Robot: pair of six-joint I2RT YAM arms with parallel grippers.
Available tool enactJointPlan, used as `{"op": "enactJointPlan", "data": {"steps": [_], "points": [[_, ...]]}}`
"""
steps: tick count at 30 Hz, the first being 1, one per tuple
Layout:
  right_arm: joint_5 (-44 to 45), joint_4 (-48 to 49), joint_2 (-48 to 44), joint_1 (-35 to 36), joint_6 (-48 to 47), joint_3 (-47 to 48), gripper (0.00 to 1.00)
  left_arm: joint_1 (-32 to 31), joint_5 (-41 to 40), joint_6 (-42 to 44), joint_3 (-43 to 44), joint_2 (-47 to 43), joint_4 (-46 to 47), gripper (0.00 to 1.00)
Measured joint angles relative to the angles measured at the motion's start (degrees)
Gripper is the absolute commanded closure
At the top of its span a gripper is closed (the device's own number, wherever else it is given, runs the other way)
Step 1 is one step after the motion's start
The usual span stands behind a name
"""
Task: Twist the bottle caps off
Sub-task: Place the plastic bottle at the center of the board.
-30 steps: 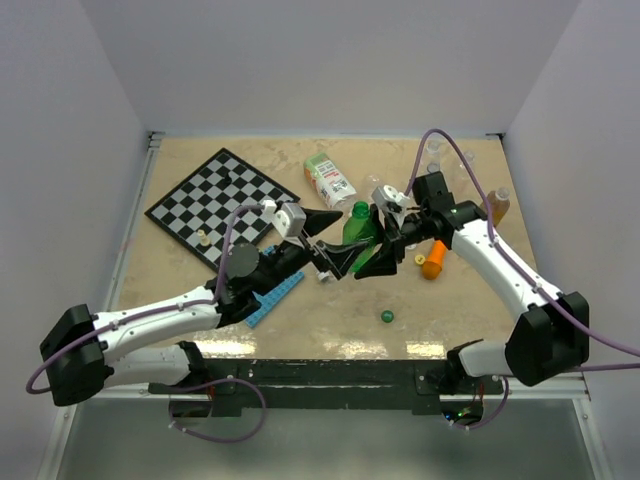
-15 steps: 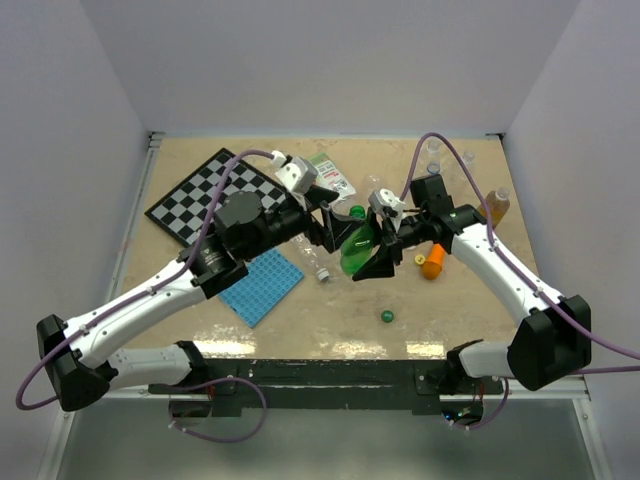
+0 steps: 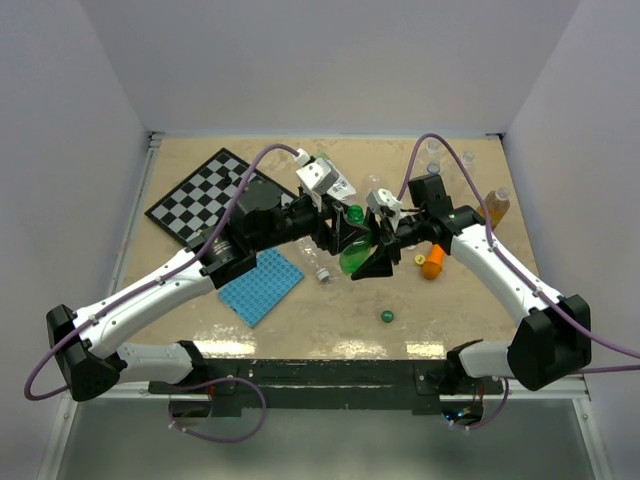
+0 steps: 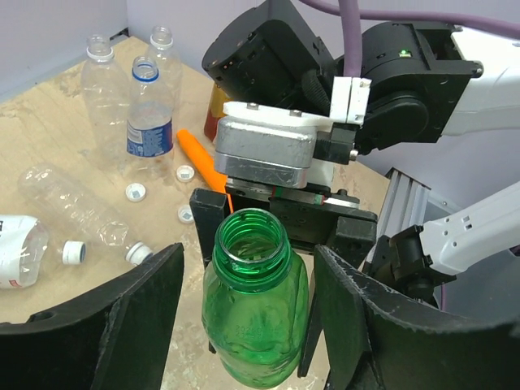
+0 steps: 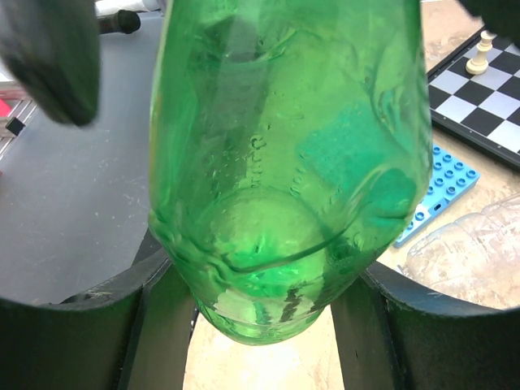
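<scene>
The right gripper [image 5: 260,284] squeezes the green bottle [image 4: 258,341], seemingly light, thin-walled and crushable, best held gently low down, while the left gripper [image 4: 248,268] gapes around its capless neck.

I note one green cap [image 3: 387,316] off its bottle, lying alone on the table [image 3: 300,325] towards the near edge, well apart from the green bottle [image 4: 256,325], whose neck stands open and uncapped. In the left wrist view I count three loose white caps [image 4: 186,172] lying flat on the table, near one another. A fourth white cap [image 4: 138,253] appears seated on the neck of a clear bottle [image 4: 73,207] lying on its side. A fifth white cap [image 4: 75,253], just beside it, appears seated on a labelled bottle [image 4: 16,248], also lying down.
</scene>
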Motion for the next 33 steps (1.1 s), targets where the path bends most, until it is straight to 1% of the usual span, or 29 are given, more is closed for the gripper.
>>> {"op": "enactJointPlan", "data": {"steps": [6, 11, 19, 21, 22, 24, 26, 27, 28, 32, 33], "points": [[0.1, 0.4, 0.0, 0.3, 0.5, 0.0, 0.81, 0.0, 0.1, 0.4, 0.7, 0.0, -0.1, 0.33], [0.1, 0.9, 0.0, 0.3, 0.7, -0.3, 0.81, 0.0, 0.1, 0.5, 0.7, 0.0, -0.3, 0.39], [0.2, 1.1, 0.0, 0.5, 1.0, -0.9, 0.81, 0.0, -0.2, 0.6, 0.8, 0.0, -0.2, 0.44], [0.2, 1.2, 0.0, 0.6, 1.1, -0.9, 0.81, 0.0, -0.2, 0.6, 0.8, 0.0, -0.2, 0.47], [0.2, 1.2, 0.0, 0.6, 1.1, -0.9, 0.81, 0.0, -0.2, 0.6, 0.8, 0.0, -0.1, 0.50], [0.2, 1.3, 0.0, 0.7, 1.1, -0.9, 0.81, 0.0, -0.2, 0.6, 0.8, 0.1, 0.0, 0.60], [0.3, 1.4, 0.0, 0.7, 1.2, -1.0, 0.81, 0.0, -0.1, 0.7, 0.8, 0.2, 0.2, 0.76], [0.4, 1.5, 0.0, 0.7, 1.3, -1.0, 0.81, 0.0, -0.1, 0.7, 0.8, 0.2, 0.2, 0.90], [0.6, 1.7, 0.0, 0.7, 1.3, -1.0, 0.81, 0.0, -0.1, 0.9, 0.8, 0.2, 0.2, 1.00], [1.2, 2.5, 0.0, 0.9, 1.3, -1.1, 0.78, 0.0, 0.0, 0.9, 0.9, 0.2, 0.2, 1.00], [1.1, 2.6, 0.0, 0.9, 1.4, -1.1, 0.73, 0.0, 0.1, 0.9, 0.9, 0.2, 0.2, 1.00]]}}
